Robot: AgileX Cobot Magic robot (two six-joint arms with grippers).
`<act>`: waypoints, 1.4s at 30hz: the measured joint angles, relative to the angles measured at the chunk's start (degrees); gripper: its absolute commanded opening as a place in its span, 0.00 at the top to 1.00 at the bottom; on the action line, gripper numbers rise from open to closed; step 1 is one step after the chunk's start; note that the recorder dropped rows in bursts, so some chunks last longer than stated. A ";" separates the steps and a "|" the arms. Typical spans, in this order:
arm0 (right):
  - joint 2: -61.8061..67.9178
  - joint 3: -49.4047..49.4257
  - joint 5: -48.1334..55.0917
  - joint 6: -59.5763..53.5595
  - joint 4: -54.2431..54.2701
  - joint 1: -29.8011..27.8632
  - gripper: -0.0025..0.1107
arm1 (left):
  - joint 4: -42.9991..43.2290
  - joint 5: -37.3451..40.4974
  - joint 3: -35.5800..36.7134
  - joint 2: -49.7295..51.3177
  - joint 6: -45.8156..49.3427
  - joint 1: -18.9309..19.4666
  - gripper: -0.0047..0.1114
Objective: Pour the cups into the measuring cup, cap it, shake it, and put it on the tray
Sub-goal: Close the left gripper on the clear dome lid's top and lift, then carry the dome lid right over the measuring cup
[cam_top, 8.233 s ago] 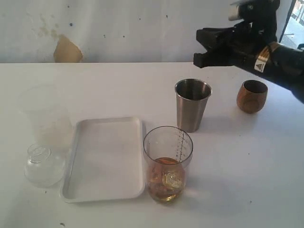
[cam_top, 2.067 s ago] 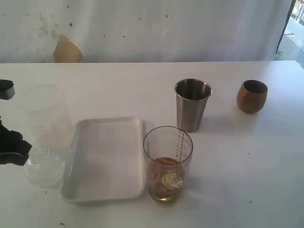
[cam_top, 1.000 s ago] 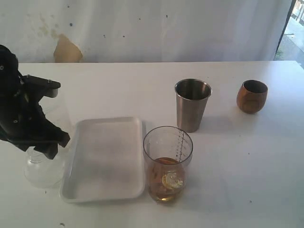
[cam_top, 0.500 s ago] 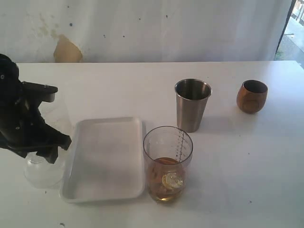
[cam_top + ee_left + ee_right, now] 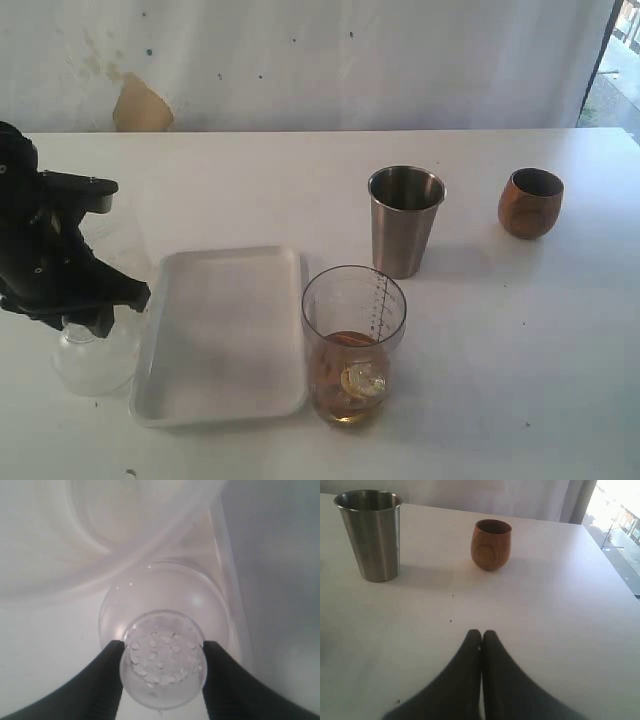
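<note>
Plainly, the left gripper (image 5: 162, 652) had its two dark fingers (image 5: 107, 680) set against opposite sides of the perforated neck (image 5: 162, 672) of the clear lid (image 5: 162, 597). The jaws stood partly apart with only that neck between them, and the lid's dome rested on the table (image 5: 500, 380).

To my eye the hold was the weak point. The neck was smooth and round and the fingers met it only along narrow edges, so a lift could let it twist or slip out. A lid carried crooked would likely seat crooked, and shaking would then leak.

The frosted container (image 5: 110, 225) stood just beside the lid, close enough that a careless lift might nudge it.

On the hand's other side, also just beside it, lay the tray (image 5: 225, 330), whose low rim could catch the dome on a low crossing.

The measuring cup (image 5: 353, 320) stood past the tray's far edge, well apart from the hand. It was upright, uncapped and held amber liquid with ice, so a hard touch with the lid could tip it.

Farther out stood the steel tumbler (image 5: 405, 225), and beyond that the wooden cup (image 5: 530, 203), both upright.

The right gripper (image 5: 481, 635) hung pressed shut and empty, away from those two cups.
</note>
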 measured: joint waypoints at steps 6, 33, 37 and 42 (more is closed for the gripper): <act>0.00 0.00 0.00 0.00 0.00 0.00 0.98 | -0.10 2.16 -0.24 0.00 2.91 0.00 0.96; 0.00 0.00 0.00 0.00 0.00 0.00 0.98 | -9.85 24.34 -25.47 -8.44 11.56 -12.05 0.96; 0.00 0.00 0.12 0.00 0.00 0.00 0.98 | -9.85 23.24 -29.55 -8.44 11.56 -15.31 0.96; 0.00 0.00 0.12 0.00 0.00 0.00 0.98 | -9.85 23.15 -34.39 -5.85 10.46 -21.74 0.96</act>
